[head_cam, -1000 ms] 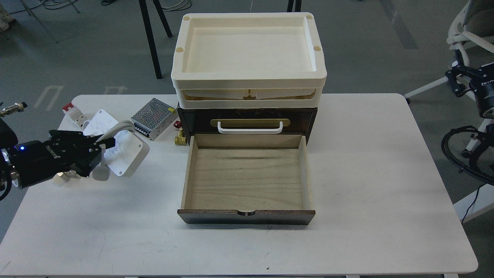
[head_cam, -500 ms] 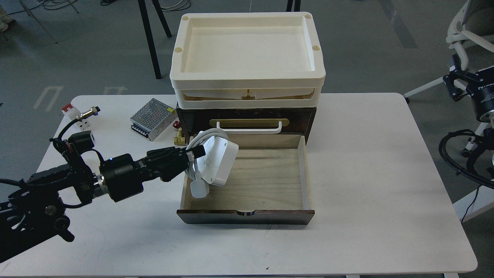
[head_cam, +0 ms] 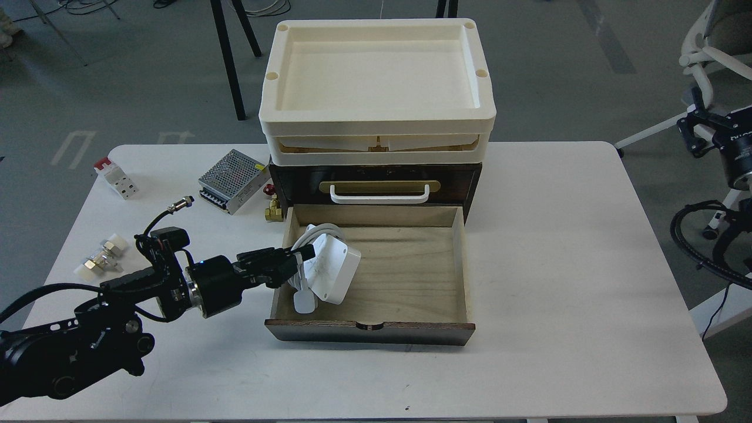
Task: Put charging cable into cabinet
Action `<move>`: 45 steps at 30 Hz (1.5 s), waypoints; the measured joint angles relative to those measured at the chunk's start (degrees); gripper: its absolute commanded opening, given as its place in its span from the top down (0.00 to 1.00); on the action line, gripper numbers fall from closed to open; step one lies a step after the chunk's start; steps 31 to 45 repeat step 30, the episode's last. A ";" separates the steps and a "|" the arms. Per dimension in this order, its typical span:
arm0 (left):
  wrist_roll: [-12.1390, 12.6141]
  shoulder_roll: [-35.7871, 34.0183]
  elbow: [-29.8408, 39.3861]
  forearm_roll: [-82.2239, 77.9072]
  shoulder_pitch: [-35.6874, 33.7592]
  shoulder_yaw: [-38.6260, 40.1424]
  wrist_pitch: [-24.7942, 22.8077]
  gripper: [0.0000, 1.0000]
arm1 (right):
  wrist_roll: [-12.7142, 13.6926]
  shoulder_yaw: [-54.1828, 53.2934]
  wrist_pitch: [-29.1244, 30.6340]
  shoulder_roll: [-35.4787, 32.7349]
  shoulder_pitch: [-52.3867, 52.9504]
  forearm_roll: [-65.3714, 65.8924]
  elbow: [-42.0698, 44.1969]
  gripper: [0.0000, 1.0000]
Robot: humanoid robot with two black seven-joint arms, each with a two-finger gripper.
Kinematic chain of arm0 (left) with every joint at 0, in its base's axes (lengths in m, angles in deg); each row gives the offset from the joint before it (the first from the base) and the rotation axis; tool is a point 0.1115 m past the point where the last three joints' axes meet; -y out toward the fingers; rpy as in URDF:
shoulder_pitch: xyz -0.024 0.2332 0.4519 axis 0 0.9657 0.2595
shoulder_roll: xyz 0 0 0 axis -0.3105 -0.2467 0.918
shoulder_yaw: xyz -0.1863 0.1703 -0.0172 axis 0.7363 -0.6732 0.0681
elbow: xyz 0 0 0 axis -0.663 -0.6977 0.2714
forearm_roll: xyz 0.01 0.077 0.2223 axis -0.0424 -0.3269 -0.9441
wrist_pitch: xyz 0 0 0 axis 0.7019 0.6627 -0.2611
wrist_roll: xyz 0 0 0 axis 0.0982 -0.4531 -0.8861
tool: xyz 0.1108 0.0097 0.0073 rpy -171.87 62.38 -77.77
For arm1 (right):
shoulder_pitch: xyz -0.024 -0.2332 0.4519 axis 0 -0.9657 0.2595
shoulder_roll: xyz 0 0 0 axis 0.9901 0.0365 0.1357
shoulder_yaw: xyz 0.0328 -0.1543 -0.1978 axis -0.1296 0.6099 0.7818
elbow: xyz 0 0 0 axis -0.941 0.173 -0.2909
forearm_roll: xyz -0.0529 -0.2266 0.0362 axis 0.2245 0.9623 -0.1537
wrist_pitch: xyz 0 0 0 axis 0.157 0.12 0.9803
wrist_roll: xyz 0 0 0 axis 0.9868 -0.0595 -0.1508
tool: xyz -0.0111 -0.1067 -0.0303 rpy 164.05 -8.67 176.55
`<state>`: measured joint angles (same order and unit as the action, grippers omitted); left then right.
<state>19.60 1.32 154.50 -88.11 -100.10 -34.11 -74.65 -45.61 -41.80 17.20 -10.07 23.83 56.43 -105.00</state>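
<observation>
The charging cable (head_cam: 332,268), a flat white pad wrapped in white cable with a small round puck (head_cam: 304,302) hanging below, is held tilted low inside the open lower drawer of the dark brown cabinet (head_cam: 376,182), at the drawer's left side. My left gripper (head_cam: 301,256) reaches in over the drawer's left wall and is shut on the cable. The drawer's pale wood floor (head_cam: 405,276) is bare to the right. The upper drawer with its white handle (head_cam: 379,194) is closed. My right gripper and part of the right arm (head_cam: 725,147) show at the far right.
Two cream plastic trays (head_cam: 376,126) are stacked on the cabinet. On the white table (head_cam: 558,264), left of the cabinet, lie a perforated metal power supply box (head_cam: 230,180), a white-and-red block (head_cam: 116,174), small brass fittings (head_cam: 273,210) and a small connector part (head_cam: 103,257).
My left gripper has carried the charging cable from the table's left side rightwards into the open drawer and lowered it. The drawer front has shifted slightly left.
</observation>
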 measured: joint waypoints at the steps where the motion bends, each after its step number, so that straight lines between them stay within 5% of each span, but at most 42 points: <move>1: 0.00 0.40 0.23 0.20 -0.13 0.07 -0.06 0.13 | 0.00 0.00 0.00 0.00 0.00 0.00 0.00 0.00; 9: 0.00 1.32 4.03 4.81 -0.41 2.93 -0.47 0.06 | 0.00 -0.09 0.00 -0.07 -0.18 0.00 -0.02 0.00; 15: 0.00 -1.18 8.92 23.84 0.79 13.34 -2.41 0.05 | 0.00 -0.74 0.00 -0.09 -0.36 -0.08 -0.24 0.00; 18: 0.00 -3.78 8.73 37.94 1.03 18.79 -10.53 0.02 | 0.01 -1.69 0.00 -0.26 -0.26 -0.09 -0.75 0.00; 22: 0.00 -6.64 3.58 57.36 1.04 26.10 -27.24 0.01 | 0.38 -1.95 0.00 -0.50 0.59 -0.10 -3.49 0.00; 24: 0.00 -6.67 -1.46 64.65 0.88 29.92 -30.71 0.01 | 0.52 -1.95 0.00 -0.29 1.20 -0.11 -5.37 0.00; 30: 0.00 -2.59 -10.27 72.26 0.12 34.72 -32.00 0.01 | 0.53 -0.61 0.00 2.61 1.72 0.43 -9.00 0.00; 45: 0.00 -2.59 -10.27 72.26 0.12 34.72 -32.00 0.01 | 0.53 -0.61 0.00 2.61 1.72 0.43 -9.00 0.00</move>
